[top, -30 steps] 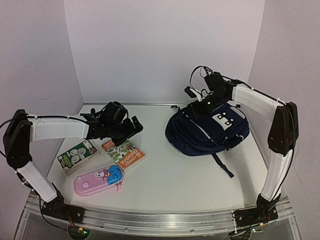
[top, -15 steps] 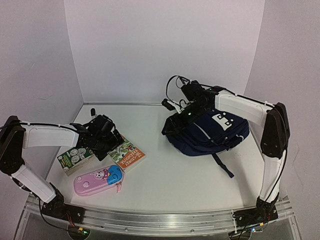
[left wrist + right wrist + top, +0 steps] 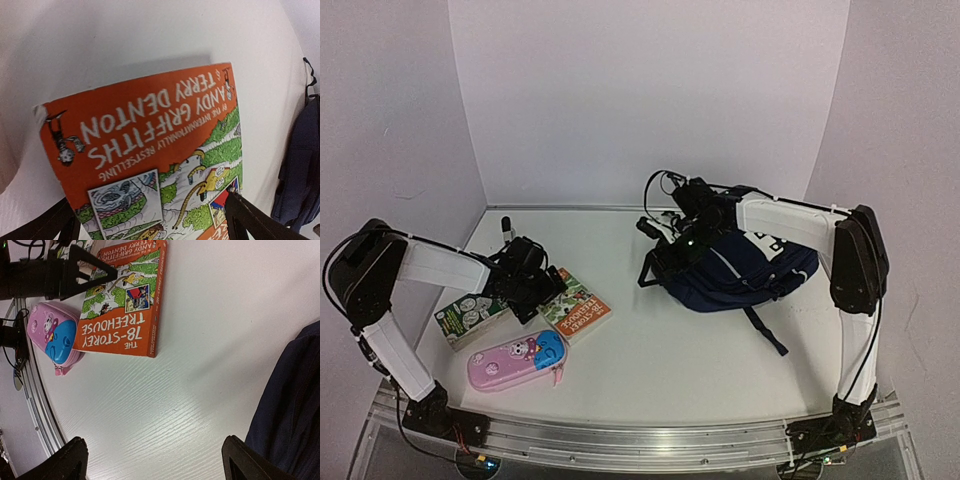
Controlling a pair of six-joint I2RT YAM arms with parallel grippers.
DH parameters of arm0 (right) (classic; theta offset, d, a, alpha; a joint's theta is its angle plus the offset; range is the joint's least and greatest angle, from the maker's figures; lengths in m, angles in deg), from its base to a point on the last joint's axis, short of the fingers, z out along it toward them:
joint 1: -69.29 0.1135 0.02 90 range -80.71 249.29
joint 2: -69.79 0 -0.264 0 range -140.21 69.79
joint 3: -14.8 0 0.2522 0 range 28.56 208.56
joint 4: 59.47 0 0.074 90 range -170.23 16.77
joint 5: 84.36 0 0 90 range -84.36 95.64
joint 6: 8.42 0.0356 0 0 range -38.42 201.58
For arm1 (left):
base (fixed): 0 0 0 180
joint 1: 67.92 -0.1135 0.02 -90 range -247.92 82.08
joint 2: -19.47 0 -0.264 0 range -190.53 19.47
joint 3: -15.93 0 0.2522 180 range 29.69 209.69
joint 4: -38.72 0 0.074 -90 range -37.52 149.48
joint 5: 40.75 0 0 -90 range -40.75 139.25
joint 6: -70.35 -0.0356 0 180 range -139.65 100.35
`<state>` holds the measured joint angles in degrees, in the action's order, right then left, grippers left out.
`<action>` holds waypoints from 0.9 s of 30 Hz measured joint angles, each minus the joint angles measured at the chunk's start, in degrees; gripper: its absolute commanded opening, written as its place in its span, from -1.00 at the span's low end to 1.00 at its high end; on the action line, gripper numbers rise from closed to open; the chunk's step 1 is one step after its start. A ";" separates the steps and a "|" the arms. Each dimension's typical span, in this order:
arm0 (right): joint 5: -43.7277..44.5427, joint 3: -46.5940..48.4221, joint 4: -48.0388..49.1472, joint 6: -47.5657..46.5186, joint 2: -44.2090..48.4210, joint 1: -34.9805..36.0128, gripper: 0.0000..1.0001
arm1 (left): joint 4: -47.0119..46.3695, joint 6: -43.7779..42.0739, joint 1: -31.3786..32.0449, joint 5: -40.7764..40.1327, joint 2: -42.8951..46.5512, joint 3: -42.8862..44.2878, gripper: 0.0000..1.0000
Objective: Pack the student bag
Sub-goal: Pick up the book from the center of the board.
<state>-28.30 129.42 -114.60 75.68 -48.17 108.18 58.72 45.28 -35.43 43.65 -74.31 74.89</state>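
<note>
The navy student bag lies at the right of the table. It also shows at the right edge of the left wrist view and of the right wrist view. My right gripper is at the bag's left end, open and empty over bare table. My left gripper hovers open over an orange paperback, with its dark fingers either side of the cover. The book also shows in the right wrist view.
A green book lies left of the orange one. A pink-and-blue pencil case lies in front of both and shows in the right wrist view. A small dark upright object stands at the back left. White walls enclose the table.
</note>
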 measured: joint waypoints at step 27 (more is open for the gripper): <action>-1.49 -6.00 12.03 12.85 -6.04 3.18 0.58 | -9.30 -15.41 -2.96 20.84 -7.09 4.11 0.40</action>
<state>-29.78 123.42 -102.57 88.53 -54.21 111.36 49.42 29.87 -38.39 64.50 -81.40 79.00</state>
